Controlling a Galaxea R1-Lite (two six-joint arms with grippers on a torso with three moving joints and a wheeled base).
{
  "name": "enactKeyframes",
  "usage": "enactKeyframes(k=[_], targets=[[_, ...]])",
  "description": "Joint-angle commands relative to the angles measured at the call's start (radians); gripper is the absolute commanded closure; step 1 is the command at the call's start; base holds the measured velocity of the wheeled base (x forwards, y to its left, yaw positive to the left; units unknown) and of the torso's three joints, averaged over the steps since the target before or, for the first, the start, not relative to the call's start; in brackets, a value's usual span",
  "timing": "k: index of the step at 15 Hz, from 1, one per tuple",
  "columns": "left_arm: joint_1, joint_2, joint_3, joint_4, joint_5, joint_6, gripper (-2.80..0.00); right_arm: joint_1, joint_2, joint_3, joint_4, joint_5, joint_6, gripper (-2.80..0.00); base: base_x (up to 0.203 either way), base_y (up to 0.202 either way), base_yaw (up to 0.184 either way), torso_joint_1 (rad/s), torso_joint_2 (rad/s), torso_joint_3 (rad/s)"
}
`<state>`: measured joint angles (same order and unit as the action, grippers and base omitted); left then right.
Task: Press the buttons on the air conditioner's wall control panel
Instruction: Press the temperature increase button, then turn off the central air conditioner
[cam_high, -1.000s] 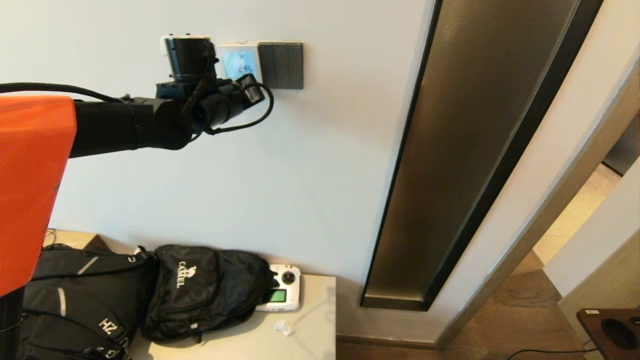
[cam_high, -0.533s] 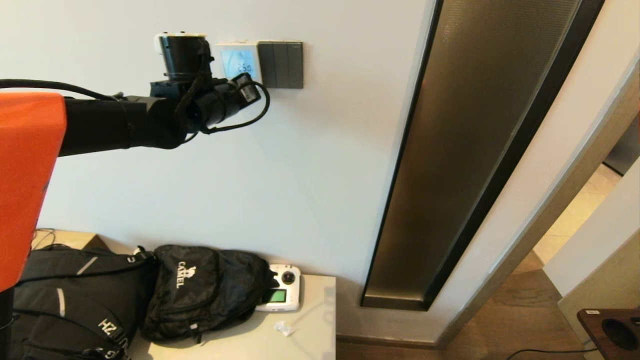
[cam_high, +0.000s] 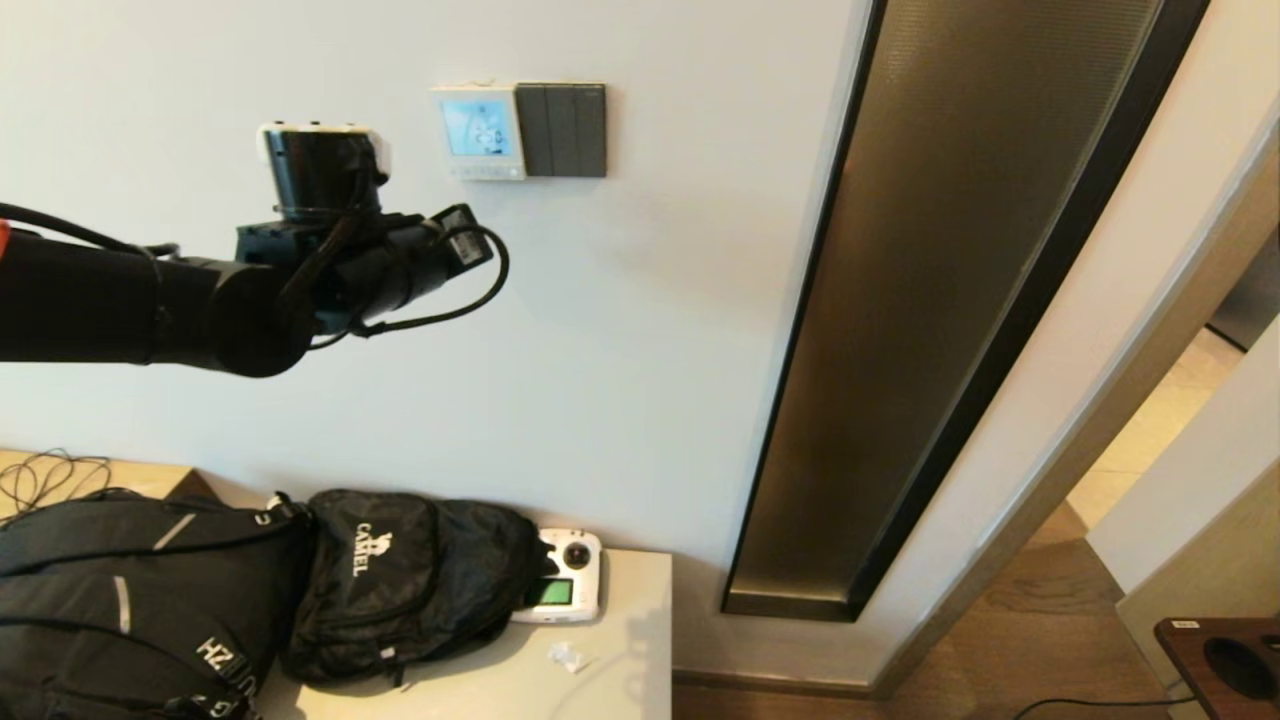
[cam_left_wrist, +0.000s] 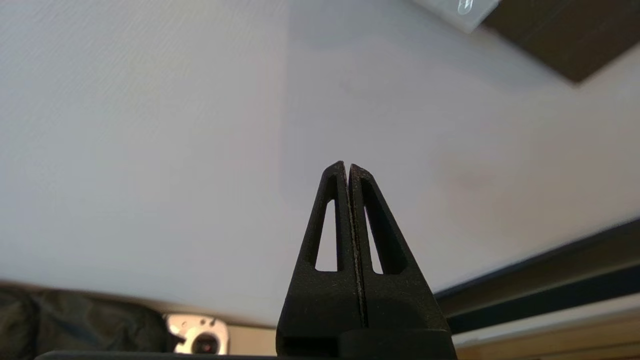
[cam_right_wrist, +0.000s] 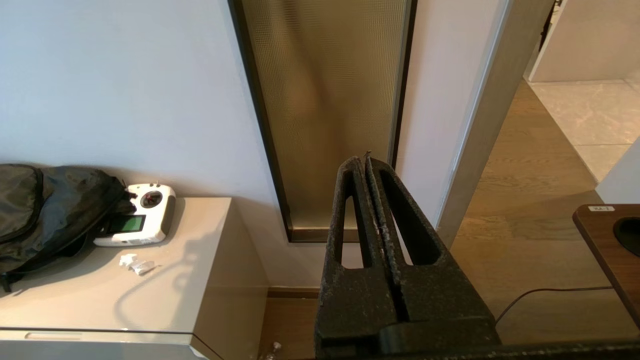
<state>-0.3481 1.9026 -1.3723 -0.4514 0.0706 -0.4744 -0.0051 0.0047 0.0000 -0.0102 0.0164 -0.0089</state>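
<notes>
— Left gripper (cam_left_wrist: 348, 167), what does the head view show of it?
— Only the arm and wrist: the left arm (cam_high: 200, 310) reaches in from the side and ends below and to the left of the air conditioner's wall control panel (cam_high: 479, 131), apart from it. The fingers themselves cannot be made out there. The panel sits on the wall (cam_high: 620, 330), its screen lit pale blue, touching the dark grey switch plate (cam_high: 565, 130) on its right. The buttons (cam_high: 482, 171) run along the panel's bottom strip.

— And far below the panel?
— A pale cabinet top (cam_high: 610, 670) carries black bags (cam_high: 400, 590) and a white handheld controller (cam_high: 562, 590) with a green screen.

— The left wrist view?
— The fingers are pressed together with nothing between them, pointing at bare wall. A corner of the panel (cam_left_wrist: 457, 12) shows at the frame edge, well away from the fingertips.

— The right wrist view?
— The right gripper (cam_right_wrist: 364, 161) hangs low, far under the panel, fingers also closed on nothing, facing a tall bronze glass strip (cam_right_wrist: 325, 110) and the wooden floor (cam_right_wrist: 530, 210).
</notes>
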Motion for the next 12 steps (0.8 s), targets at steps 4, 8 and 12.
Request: enactKeyframes(k=[4, 8, 12], targets=[[0.028, -0.330, 0.435, -0.185, 0.000, 0.020, 0.00, 0.001, 0.001, 0.000, -0.001, 0.000, 0.000, 0.00, 0.000, 0.000, 0.000, 0.000, 0.00, 0.000], [0.103, -0.562, 0.708, -0.288, -0.001, 0.116, 0.00, 0.001, 0.001, 0.000, -0.001, 0.000, 0.000, 0.00, 0.000, 0.000, 0.000, 0.000, 0.00, 0.000], [0.160, -0.802, 0.866, -0.322, -0.001, 0.236, 0.00, 0.001, 0.001, 0.000, -0.001, 0.000, 0.000, 0.00, 0.000, 0.000, 0.000, 0.000, 0.00, 0.000]])
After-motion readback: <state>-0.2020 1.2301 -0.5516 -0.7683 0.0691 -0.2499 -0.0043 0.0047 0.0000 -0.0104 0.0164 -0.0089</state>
